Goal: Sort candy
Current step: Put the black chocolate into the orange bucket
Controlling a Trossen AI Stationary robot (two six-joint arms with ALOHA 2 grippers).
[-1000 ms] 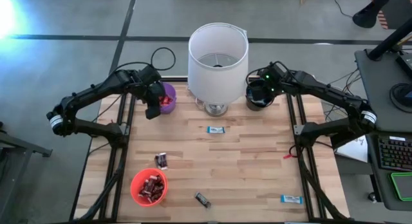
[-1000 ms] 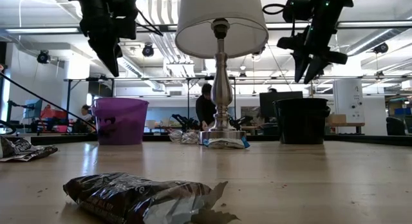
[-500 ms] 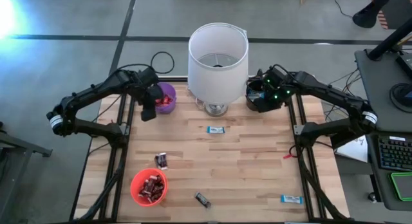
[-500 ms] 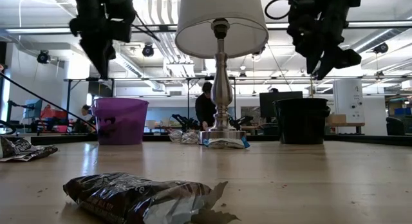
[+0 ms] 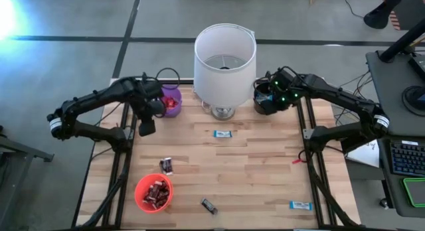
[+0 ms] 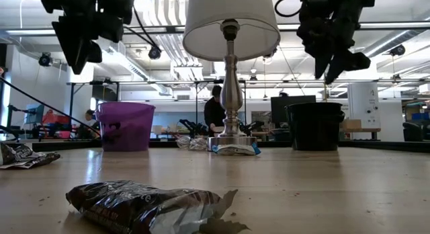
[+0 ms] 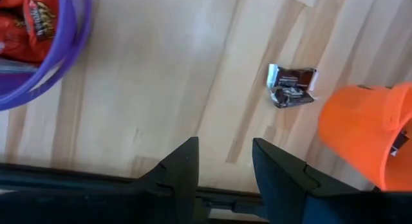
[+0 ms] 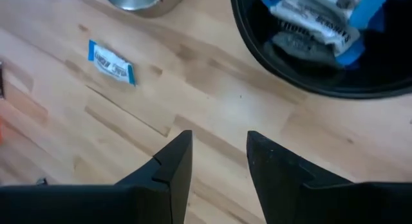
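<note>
While both arms hang above the far end of the wooden table (image 5: pixel 252 164), neither gripper has anything between its fingers. The left gripper (image 5: pixel 145 127) hovers over the table's left edge with its fingers parted and bare; the purple cup (image 5: pixel 171 100), holding red-wrapped candy (image 7: pixel 35 28), stands just beyond it toward the lamp (image 5: pixel 224 58). Ahead of this gripper, nearer the front edge, a dark brown candy bar (image 7: pixel 291 85) lies loose on the wood just beside the orange-red cup (image 5: pixel 154 192), which holds more dark-wrapped bars.

The right gripper (image 5: pixel 274 101) hovers beside the rim of the black cup (image 5: pixel 263 98), fingers likewise spread and free of any load. Inside that cup lie blue-and-white candy bars (image 8: pixel 322 21). A single blue-and-white bar (image 5: pixel 222 133) rests on the table out from this gripper toward the middle, just in front of the lamp's metal base (image 8: pixel 138 0).

Farther from both grippers, near the front edge, another dark bar (image 5: pixel 209 206) lies in the middle, and another blue-and-white bar (image 5: pixel 300 205) lies toward the right corner. A small red scrap (image 5: pixel 296 160) sits near the right edge.
</note>
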